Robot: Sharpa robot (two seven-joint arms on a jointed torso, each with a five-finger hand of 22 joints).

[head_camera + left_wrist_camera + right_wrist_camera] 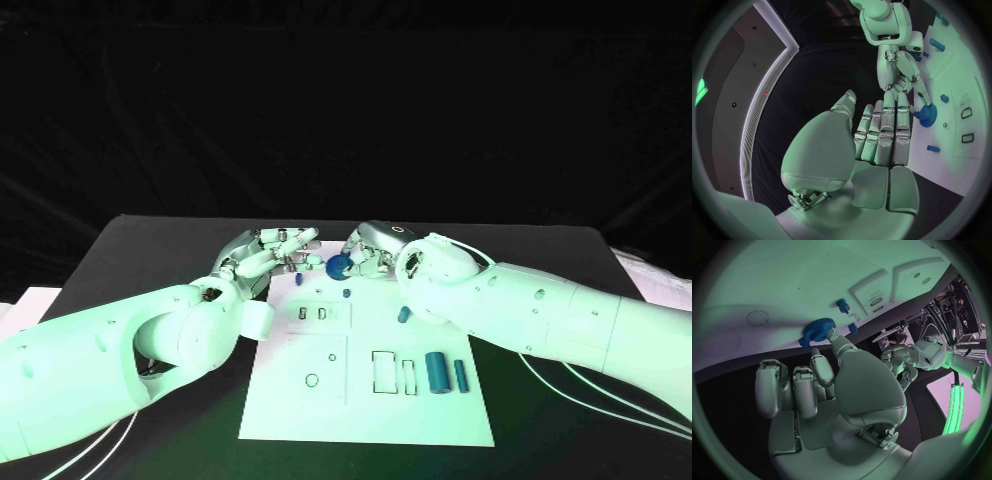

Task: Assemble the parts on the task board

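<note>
On the near part of the white task board (369, 400), toward 5 o'clock, two blue cylinders (437, 373) lie side by side next to rectangular outlines, well apart from both hands. Farther up, small blue pegs (348, 292) stand near the board's middle. At the far edge, around 12 o'clock on the black desk (130, 260), the right hand (378, 250) pinches a blue gear (339, 265) with fingertip and thumb, while the left hand (267, 250) holds nothing, its fingers straight, close together and just beside the gear.
</note>
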